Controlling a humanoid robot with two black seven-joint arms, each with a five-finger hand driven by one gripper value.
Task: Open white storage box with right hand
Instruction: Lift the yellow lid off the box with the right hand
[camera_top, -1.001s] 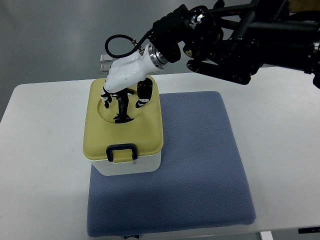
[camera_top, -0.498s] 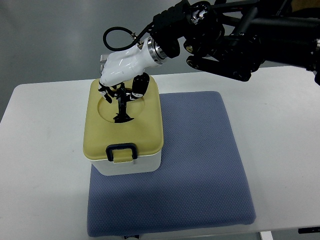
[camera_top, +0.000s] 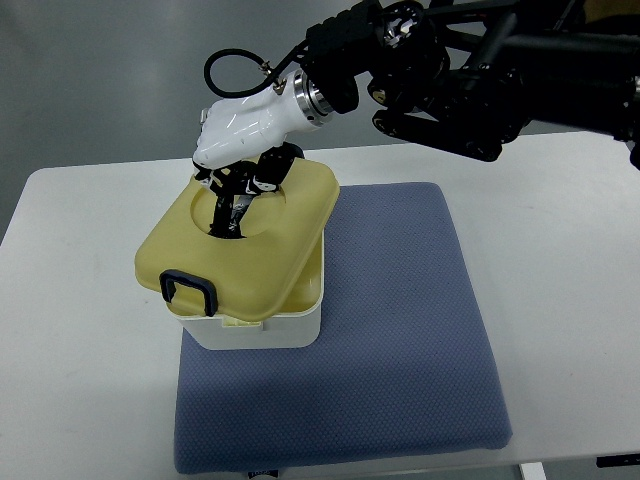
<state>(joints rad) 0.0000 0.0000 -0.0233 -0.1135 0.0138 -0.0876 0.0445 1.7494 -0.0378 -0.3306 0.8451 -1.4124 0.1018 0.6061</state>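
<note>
Box interior hidden under the tilted yellow lid (camera_top: 240, 245); only a thin slit visible along the right edge, contents not discernible. Handle in the lid's round recess mostly covered by the right hand (camera_top: 243, 132); fingertips (camera_top: 262, 180) partly lost in shadow there, exact hold unclear. White storage box (camera_top: 262, 328) front wall largely overhung by the lid. Right arm (camera_top: 480, 70) cut off at top and right edges. Blue mat (camera_top: 400, 330) bottom edge fully within the frame; far-left part concealed beneath the box. Table (camera_top: 80, 300) cut off below.
</note>
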